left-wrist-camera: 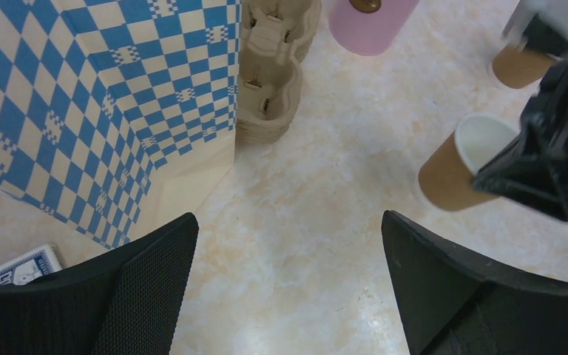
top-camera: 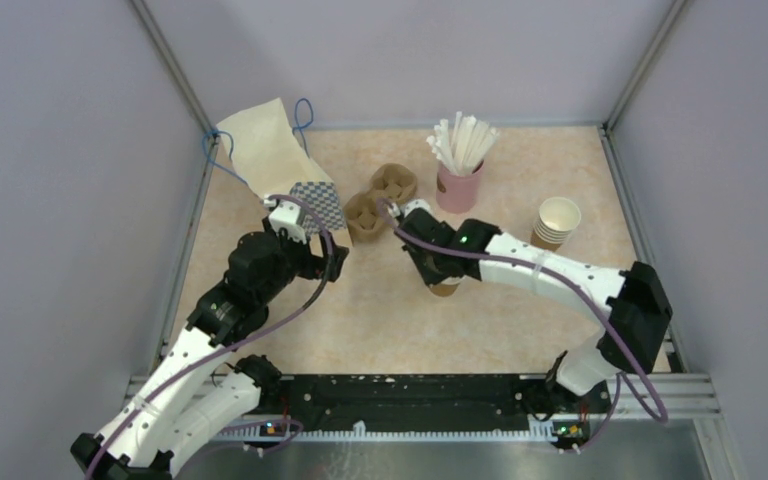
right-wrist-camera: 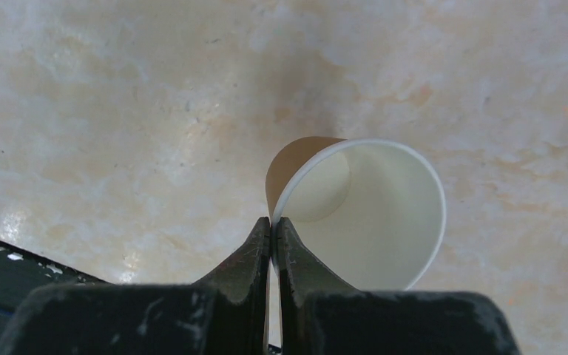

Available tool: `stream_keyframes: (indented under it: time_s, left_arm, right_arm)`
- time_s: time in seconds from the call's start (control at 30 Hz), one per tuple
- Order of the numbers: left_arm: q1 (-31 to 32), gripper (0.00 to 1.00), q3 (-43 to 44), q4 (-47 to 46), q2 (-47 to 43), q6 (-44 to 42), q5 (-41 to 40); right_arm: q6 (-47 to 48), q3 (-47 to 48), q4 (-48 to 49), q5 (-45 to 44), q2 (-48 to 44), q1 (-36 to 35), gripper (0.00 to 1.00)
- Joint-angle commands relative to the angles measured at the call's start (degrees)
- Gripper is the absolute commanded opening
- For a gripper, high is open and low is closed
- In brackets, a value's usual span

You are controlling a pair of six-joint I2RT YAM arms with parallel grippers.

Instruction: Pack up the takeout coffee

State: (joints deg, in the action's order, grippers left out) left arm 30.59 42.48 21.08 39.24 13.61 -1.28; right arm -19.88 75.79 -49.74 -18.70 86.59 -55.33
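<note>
A lidless brown paper cup (right-wrist-camera: 370,214), white inside, is pinched by its rim in my right gripper (right-wrist-camera: 274,222), one finger inside and one outside. The cup hangs tilted over the middle of the table (top-camera: 444,288) and also shows in the left wrist view (left-wrist-camera: 451,174). No black lid shows in any view. My right gripper (top-camera: 438,275) sits over the cup in the top view. My left gripper (left-wrist-camera: 288,222) is open and empty over bare table, left of the cup (top-camera: 338,262).
A paper bag (top-camera: 270,150) with a blue checkered panel (left-wrist-camera: 118,96) lies at the back left. A pulp cup carrier (top-camera: 380,200) sits beside it. A pink cup of white straws (top-camera: 458,185) and a stack of lidless cups (top-camera: 556,222) stand at the back right.
</note>
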Motion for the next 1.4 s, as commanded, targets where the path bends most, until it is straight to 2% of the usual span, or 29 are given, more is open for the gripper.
stream_keyframes:
  time_s: [0.0, 0.33, 0.57, 0.87, 1.1, 1.2, 1.33, 1.37]
  left_arm:
    - [0.0, 0.99, 1.0, -0.3, -1.1, 0.3, -4.4]
    - [0.1, 0.99, 1.5, 0.9, 0.3, 0.4, -7.1]
    - [0.1, 0.99, 1.4, 0.8, 1.0, 2.1, -8.3]
    - [0.0, 0.99, 4.0, 6.8, 0.3, 18.5, -24.3]
    - [-0.9, 0.99, 11.5, 13.4, 5.0, 25.0, -33.9]
    - [-5.1, 0.99, 13.4, 16.3, 8.1, 27.7, -31.6]
    - [-17.8, 0.96, 11.5, 16.8, 9.1, 30.6, -17.5]
    - [-20.6, 0.96, 11.2, 18.3, 9.1, 32.5, -16.3]
  right_arm:
    - [-4.4, -4.5, 8.7, 1.1, 2.3, -3.9, 0.0]
    - [-7.0, -9.5, 12.1, -1.0, 3.9, -5.5, 0.01]
    - [-5.8, -6.3, 10.9, -1.2, 0.0, -5.5, 0.19]
    - [-3.5, -5.8, 10.4, -1.8, -9.8, -5.5, 0.22]
    - [-1.7, -8.2, 11.8, -6.1, -17.5, -5.5, 0.22]
    - [-1.6, -9.0, 12.0, -7.2, -19.9, -5.5, 0.22]
    - [-1.2, -10.9, 12.5, -7.5, -22.4, -5.5, 0.22]
    - [-1.2, -11.2, 12.4, -7.8, -23.0, -5.5, 0.22]
